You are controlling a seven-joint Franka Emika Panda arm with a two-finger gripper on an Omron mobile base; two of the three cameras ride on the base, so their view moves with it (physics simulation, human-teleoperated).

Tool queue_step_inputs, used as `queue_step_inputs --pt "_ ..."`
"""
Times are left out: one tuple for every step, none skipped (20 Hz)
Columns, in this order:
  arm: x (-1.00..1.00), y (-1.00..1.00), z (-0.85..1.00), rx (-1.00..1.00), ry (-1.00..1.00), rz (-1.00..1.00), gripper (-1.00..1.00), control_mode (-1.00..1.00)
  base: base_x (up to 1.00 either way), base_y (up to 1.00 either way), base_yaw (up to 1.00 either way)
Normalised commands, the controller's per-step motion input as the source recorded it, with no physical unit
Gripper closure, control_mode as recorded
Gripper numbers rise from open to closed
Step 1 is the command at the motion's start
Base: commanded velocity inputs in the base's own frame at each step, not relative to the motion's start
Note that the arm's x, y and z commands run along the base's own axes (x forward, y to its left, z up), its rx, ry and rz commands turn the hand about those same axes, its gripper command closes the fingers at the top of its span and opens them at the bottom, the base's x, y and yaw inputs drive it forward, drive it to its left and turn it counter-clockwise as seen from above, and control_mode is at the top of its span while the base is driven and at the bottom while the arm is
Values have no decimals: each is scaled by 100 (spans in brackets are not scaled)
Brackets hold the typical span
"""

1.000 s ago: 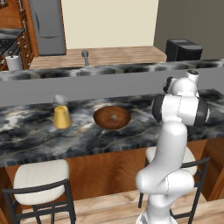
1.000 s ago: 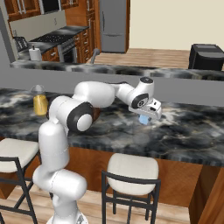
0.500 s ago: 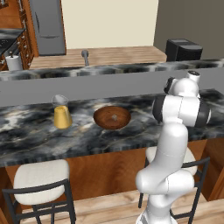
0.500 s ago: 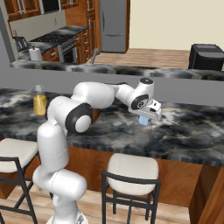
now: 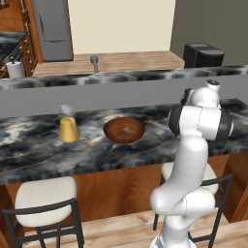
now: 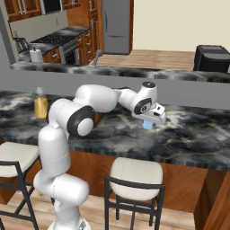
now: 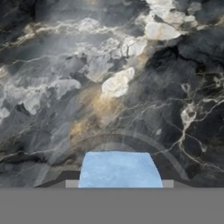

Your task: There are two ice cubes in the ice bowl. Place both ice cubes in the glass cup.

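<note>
Gripping a pale blue ice cube (image 6: 148, 124), the claw (image 6: 152, 121) is clamped on it just above the dark marble counter (image 6: 188, 139); the hand view has the cube (image 7: 119, 169) between the tips. The ice bowl (image 5: 124, 130) sits well off to the claw's side, back along the arm; the glass cup (image 5: 68, 125) is right below the claw and cube. Something small and pale in the bowl, maybe the second cube, too small to tell. Risk: letting go over a narrow cup, so the slick cube may slip out or miss the rim. Room: raised grey ledge behind the counter, stools (image 6: 133, 176) below, fridge (image 6: 116, 24) and stove at the back.
</note>
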Motion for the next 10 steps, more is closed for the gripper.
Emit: queue_step_inputs --pt "0 0 -17 -5 0 0 100 -100 0 0 0" --pt "0 0 -16 -5 0 0 100 -100 0 0 0" --pt "-11 0 -10 -4 0 1 100 -100 0 0 0" --pt "-25 0 0 -2 0 3 100 -100 0 0 0" --pt "-23 0 -1 -3 0 3 100 -100 0 0 0" --pt "-13 1 -3 -3 0 3 100 -100 0 0 0" --pt "0 1 0 -2 0 1 100 -100 0 0 0" --pt "0 1 0 0 0 0 100 -100 0 0 0" --pt "0 0 0 0 0 0 100 -100 0 0 0" --pt "0 0 0 0 0 0 100 -100 0 0 0"
